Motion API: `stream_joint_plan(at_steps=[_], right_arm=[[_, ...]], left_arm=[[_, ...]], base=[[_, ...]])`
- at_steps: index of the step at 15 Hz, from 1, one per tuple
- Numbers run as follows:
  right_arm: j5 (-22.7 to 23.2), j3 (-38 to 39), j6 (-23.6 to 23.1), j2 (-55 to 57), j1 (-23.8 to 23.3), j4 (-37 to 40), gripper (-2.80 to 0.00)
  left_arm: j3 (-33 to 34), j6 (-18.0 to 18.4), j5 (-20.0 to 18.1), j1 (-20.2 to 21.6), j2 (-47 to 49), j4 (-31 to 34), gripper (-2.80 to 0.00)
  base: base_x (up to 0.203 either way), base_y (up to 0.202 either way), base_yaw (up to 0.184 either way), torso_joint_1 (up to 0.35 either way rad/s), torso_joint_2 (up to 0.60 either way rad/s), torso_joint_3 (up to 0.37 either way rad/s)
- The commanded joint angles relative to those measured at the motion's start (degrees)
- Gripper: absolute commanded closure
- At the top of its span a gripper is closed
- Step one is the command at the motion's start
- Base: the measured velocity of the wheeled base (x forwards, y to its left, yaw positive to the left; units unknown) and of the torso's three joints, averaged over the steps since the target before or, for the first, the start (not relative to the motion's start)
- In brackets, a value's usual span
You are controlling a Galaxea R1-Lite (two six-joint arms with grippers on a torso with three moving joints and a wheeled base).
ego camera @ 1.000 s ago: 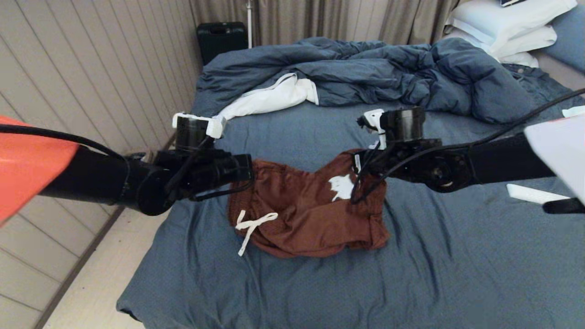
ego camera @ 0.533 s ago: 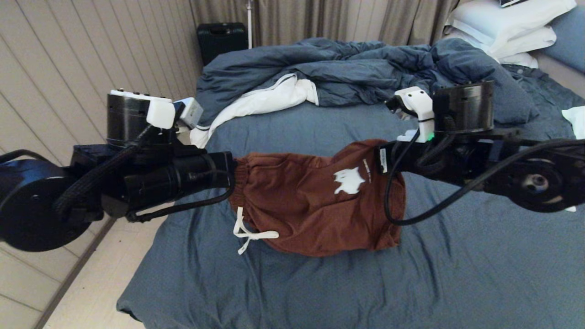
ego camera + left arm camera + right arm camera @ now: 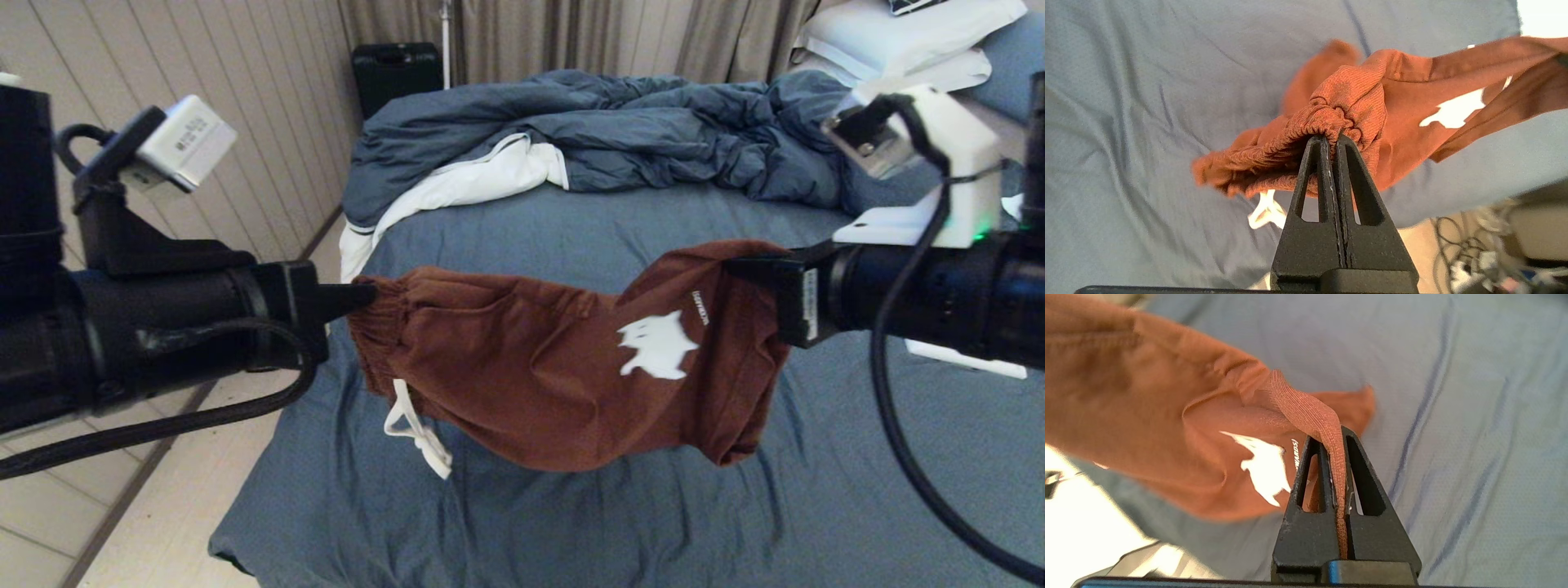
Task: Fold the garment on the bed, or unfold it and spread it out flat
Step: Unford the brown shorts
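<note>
The rust-brown garment (image 3: 539, 367) hangs in the air above the bed (image 3: 571, 523), stretched between both arms. Its gathered waistband (image 3: 1306, 130) is pinched in my left gripper (image 3: 363, 296), which is shut on it at the left end. A leg hem (image 3: 1310, 416) is clamped in my right gripper (image 3: 747, 265), shut on it at the right end. The white drawstring (image 3: 416, 429) dangles below the waistband. A white printed mark (image 3: 657, 347) faces the head view. The fabric sags in the middle.
The rumpled dark blue duvet (image 3: 620, 131) with white lining (image 3: 465, 184) lies across the far half of the bed. White pillows (image 3: 898, 41) are stacked at the far right. A black case (image 3: 397, 72) stands by the wall. Floor shows at the bed's left edge.
Both grippers have risen and come nearer the camera, lifting the garment off the sheet. It now hangs stretched wider between them.
</note>
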Motion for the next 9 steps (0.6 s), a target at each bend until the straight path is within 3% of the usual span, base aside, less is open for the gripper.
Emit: stream_joint_plan(at_steps=[1,5,9], right_arm=[[0.0,-0.6,0.0,-6.5,3.2,3.3,0.0],[0.4,-1.3,0.0,-10.9,7.2,4.8,0.0],[0.9,-4.3,0.0,-13.2,8.0,9.4,0.0]], left_arm=[[-2.4,-0.8,0.7,-3.0,-6.6,5.1,0.0],[-7.6,-1.1,5.0,-9.0,-9.9,11.6,0.0],[-11.6,-1.1,12.7,-18.0,-9.3,14.3,0.0]], base=[[0.0,0.0,0.0,0.0,0.0,0.0],[0.0,0.0,0.0,0.0,0.0,0.0],[0.0,0.0,0.0,0.0,0.0,0.0]])
